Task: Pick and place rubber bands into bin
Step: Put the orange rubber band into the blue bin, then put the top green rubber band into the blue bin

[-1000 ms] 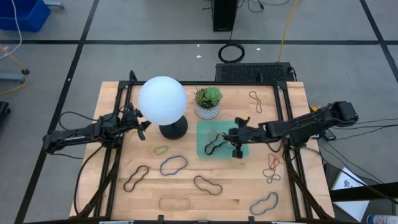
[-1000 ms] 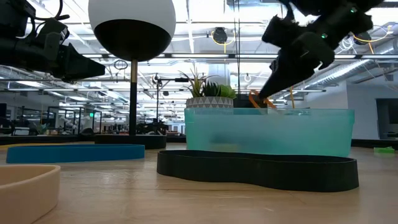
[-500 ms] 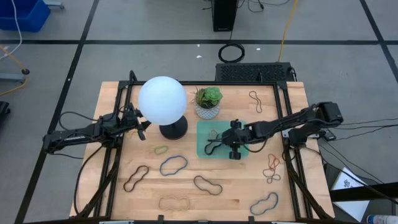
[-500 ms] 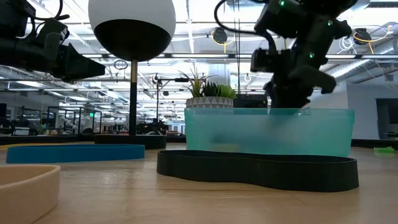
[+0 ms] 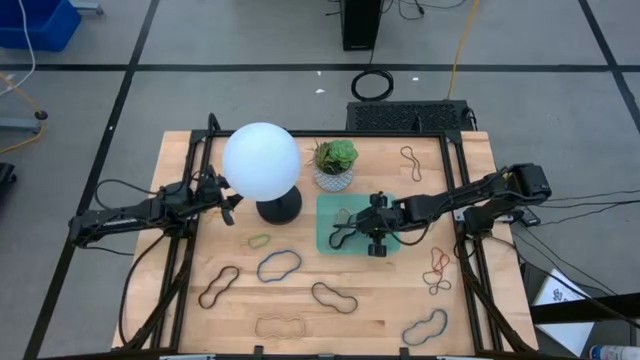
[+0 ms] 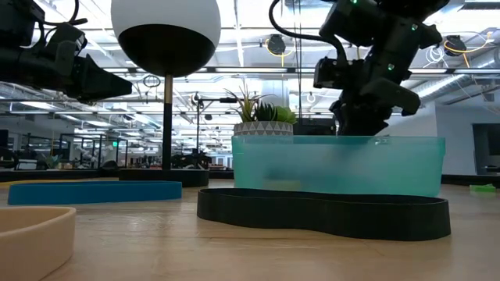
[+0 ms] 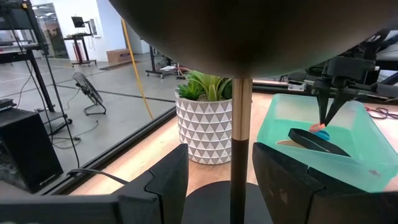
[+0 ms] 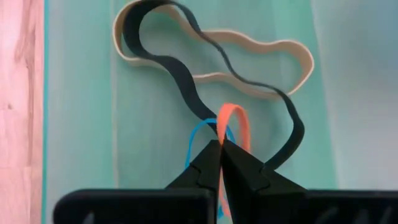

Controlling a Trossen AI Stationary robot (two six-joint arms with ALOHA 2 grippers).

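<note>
The mint-green bin (image 5: 326, 206) stands mid-table and also shows in the low view (image 6: 336, 165). In it lie a black rubber band (image 8: 168, 68), a tan one (image 8: 273, 46) and a thin blue one (image 8: 194, 142). My right gripper (image 8: 221, 147) reaches down into the bin (image 8: 81, 93), shut on an orange rubber band (image 8: 236, 121); it also shows in the high view (image 5: 371, 233) and the low view (image 6: 361, 123). My left gripper (image 7: 217, 186) waits open by the lamp, a finger on either side of the lamp's pole (image 7: 241, 137). My right gripper pinches one end of the orange band (image 8: 226, 138) between its two fingertips, coming from above and pointing down into the bin. The band's loop sticks out past the tips, low over the bin's floor. The blue band passes right beside the tips; whether it is in the pinch I cannot tell.
A white globe lamp (image 5: 261, 160) stands left of the bin and a small potted plant (image 5: 334, 163) behind it. Loose bands lie on the table: green (image 5: 259, 240), blue (image 5: 278, 265), brown (image 5: 218, 286), black (image 5: 333, 297), tan (image 5: 282, 325), a cluster at the right (image 5: 436, 270).
My right gripper has come down into the bin with the orange band, shifting a little toward the table's left, and has tipped to point more steeply down. It has stayed shut. In the last half second it has hardly moved.
</note>
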